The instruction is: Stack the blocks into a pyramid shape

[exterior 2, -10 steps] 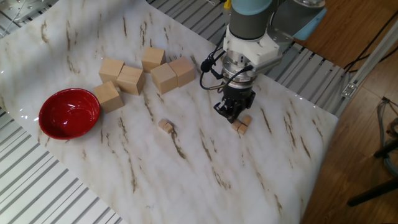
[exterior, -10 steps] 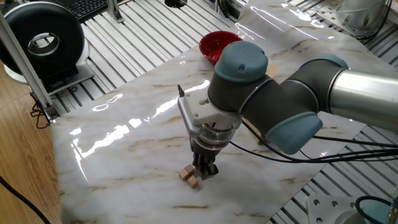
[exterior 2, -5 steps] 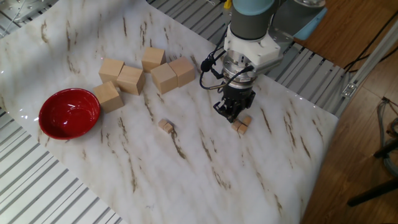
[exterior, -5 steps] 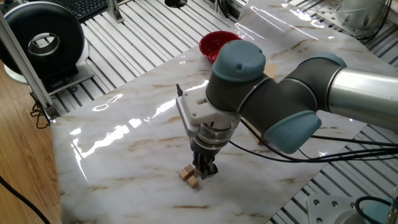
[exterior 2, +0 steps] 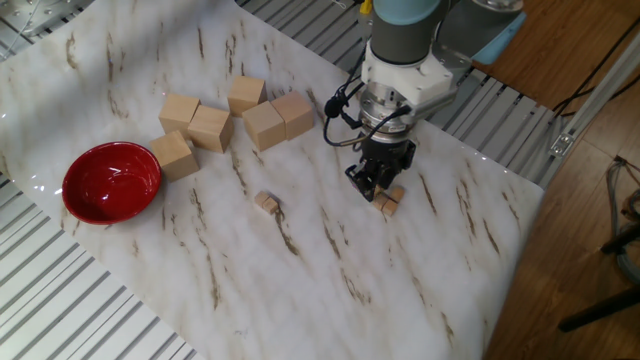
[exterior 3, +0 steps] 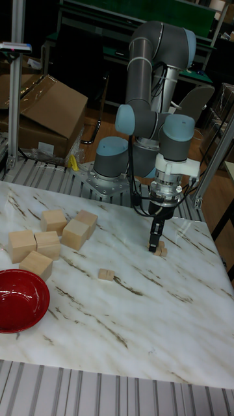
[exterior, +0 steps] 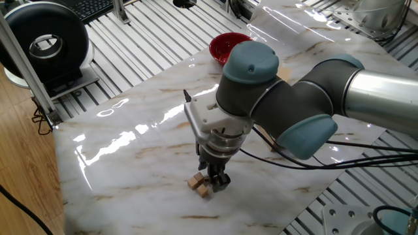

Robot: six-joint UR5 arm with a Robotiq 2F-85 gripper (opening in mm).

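Note:
My gripper (exterior 2: pixel 377 184) stands low over the marble table, fingertips at a small cluster of tiny tan blocks (exterior 2: pixel 388 203). Its fingers are slightly apart, so it reads as open. In one fixed view two of those blocks (exterior: pixel 200 186) lie side by side just left of the gripper (exterior: pixel 219 183). The tall fixed view shows the gripper (exterior 3: pixel 155 244) upright with the cluster (exterior 3: pixel 160 250) at its tip. Whether another cube sits between the fingers is hidden. Two tiny blocks lie side by side apart to the left. No pyramid shape shows.
Several large pale wooden blocks (exterior 2: pixel 236 118) are grouped at the far left of the table. A red bowl (exterior 2: pixel 112 182) sits beside them near the table's edge. Slatted metal framing surrounds the marble top (exterior 2: pixel 300 290). Black cables hang from the arm.
The fingers have spread a little at the cluster, and the gripper has shifted slightly. The cubes and large blocks have not moved.

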